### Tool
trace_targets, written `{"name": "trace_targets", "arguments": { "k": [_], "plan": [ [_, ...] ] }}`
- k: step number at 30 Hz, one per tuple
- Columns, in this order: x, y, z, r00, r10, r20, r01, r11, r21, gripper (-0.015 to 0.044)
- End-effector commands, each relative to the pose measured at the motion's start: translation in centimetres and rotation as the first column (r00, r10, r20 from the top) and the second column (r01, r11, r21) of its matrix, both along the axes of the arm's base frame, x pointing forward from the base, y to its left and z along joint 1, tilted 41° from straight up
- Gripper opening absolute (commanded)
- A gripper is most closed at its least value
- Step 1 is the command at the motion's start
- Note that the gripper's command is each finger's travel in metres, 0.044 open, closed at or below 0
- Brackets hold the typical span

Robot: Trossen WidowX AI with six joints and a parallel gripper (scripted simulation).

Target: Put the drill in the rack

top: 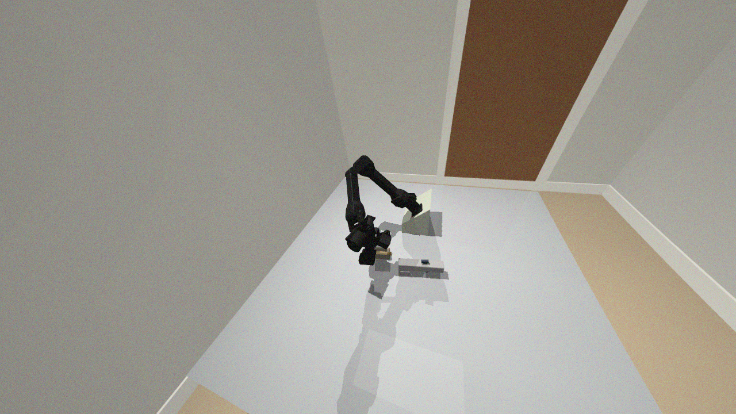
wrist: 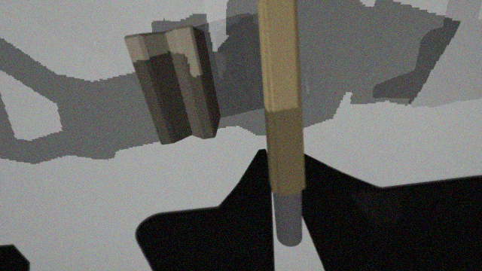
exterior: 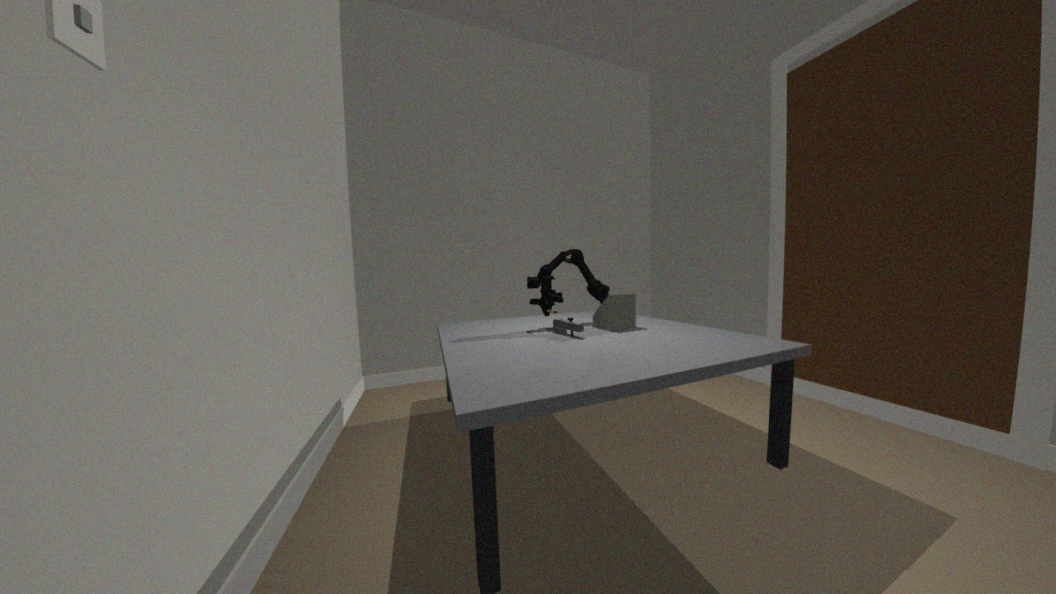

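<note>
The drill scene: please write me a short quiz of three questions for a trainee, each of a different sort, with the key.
1. True or false: the gripper is shut on the drill.
2. In the wrist view, the rack lies on which side of the drill? A) left B) right
3. Fill in: the drill's grey tip points toward the ____.

Key: 1 true; 2 A; 3 camera
</note>
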State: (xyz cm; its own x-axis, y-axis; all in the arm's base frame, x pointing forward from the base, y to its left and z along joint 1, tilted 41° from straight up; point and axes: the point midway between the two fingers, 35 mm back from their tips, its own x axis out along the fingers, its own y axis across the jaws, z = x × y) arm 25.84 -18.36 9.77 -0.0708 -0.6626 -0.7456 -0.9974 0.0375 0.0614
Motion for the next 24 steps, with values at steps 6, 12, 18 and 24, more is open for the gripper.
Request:
{"name": "trace_targets", "arguments": {
  "k": [6,12,18,24],
  "plan": [
    [-1.6,-0.4,0.3,1.0,0.004,-0.008,-0.003,1.0,0.004,0.0],
    [-2.6,-0.7,0.6,1.0,0.004,-0.008,-0.003,1.0,0.003,0.0],
    [-3.6,-1.0,0.7,1.0,0.004,-0.009,-0.003,1.0,0.003,0.0],
    [-4.6,-1.1,0.8,1.0,0.004,-0.009,-0.003,1.0,0.003,0.0]
  ]
}}
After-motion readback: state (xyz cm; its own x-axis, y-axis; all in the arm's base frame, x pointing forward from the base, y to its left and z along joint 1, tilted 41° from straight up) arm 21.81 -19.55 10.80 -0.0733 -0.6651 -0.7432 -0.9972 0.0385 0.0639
